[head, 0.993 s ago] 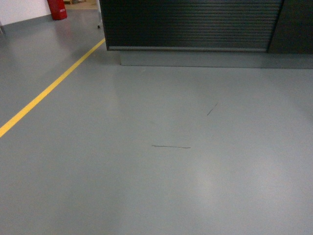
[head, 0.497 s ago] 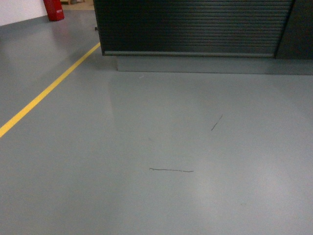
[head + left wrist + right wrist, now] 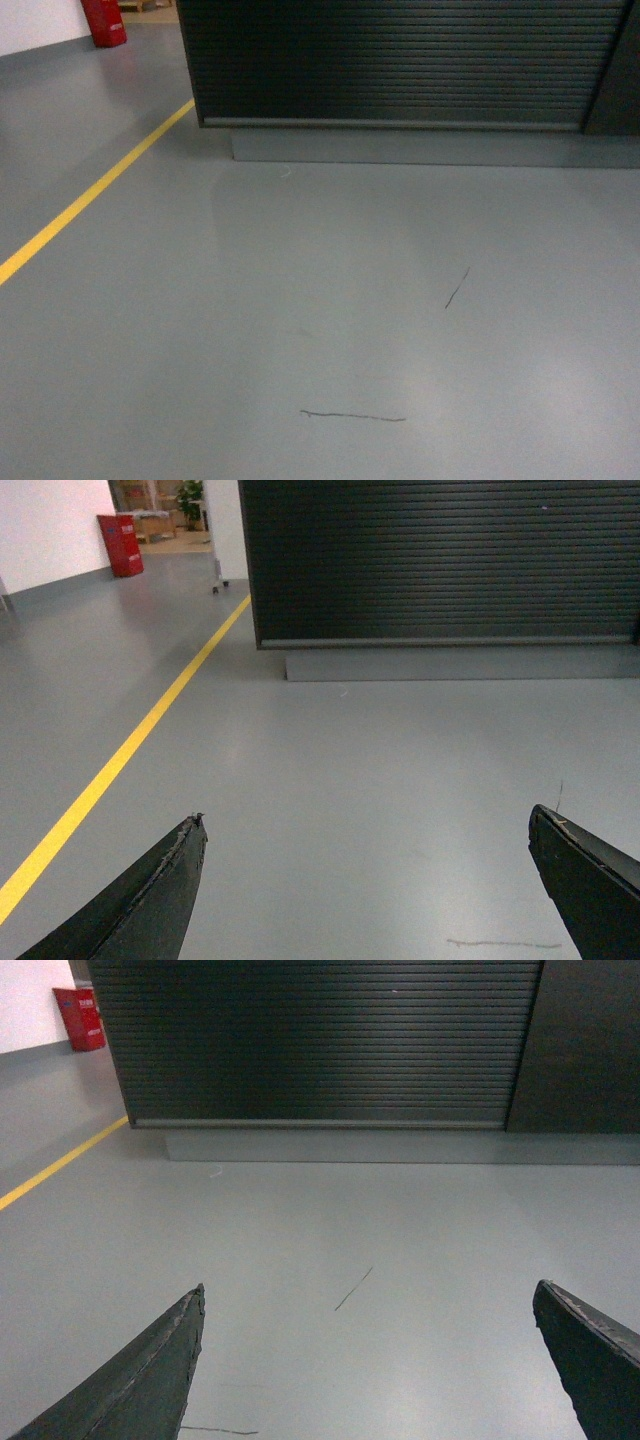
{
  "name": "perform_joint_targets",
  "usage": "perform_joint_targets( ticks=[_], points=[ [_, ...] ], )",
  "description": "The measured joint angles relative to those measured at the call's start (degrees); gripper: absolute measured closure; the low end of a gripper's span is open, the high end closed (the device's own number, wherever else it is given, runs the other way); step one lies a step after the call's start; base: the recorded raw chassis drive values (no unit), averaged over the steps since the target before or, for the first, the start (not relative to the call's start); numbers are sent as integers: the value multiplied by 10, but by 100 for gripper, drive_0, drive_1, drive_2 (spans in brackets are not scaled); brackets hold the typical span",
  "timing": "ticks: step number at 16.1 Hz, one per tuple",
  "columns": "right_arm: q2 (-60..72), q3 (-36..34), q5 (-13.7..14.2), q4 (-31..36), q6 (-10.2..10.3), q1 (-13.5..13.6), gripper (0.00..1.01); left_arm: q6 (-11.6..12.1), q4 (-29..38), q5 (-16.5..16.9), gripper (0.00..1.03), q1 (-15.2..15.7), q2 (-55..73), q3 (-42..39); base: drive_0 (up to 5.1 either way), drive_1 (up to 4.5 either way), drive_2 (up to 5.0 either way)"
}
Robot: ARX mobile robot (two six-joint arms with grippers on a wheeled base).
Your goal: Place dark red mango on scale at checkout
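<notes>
Dark red mango: not visible in any view; neither claw carries it.
Scale: not visible; only the front of the counter is in frame, its top is out of view.
Checkout counter: black, horizontally slatted front, grey plinth beneath; stands ahead of the robot at the top of the head view.
Left claw: fingers spread wide apart, nothing between them, hovering over the floor and facing the counter.
Right claw: fingers likewise wide apart and empty, facing the counter.
Floor: grey, glossy, two dark scuff marks near the robot.
Yellow line: runs diagonally on the left, toward the counter's left corner.
Red object: far left background, beside the white wall; kind unclear.
</notes>
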Motion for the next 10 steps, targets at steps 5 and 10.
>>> perform_joint_targets(
  ticks=[5, 10],
  points=[
    [0, 0, -1, -1, 0, 0, 3, 0, -3, 0, 5, 0, 0, 0, -3, 430, -436],
    [0, 0, 0, 2, 0, 0, 3, 0, -3, -2, 5, 0, 0, 0, 1, 434, -433]
  ],
)
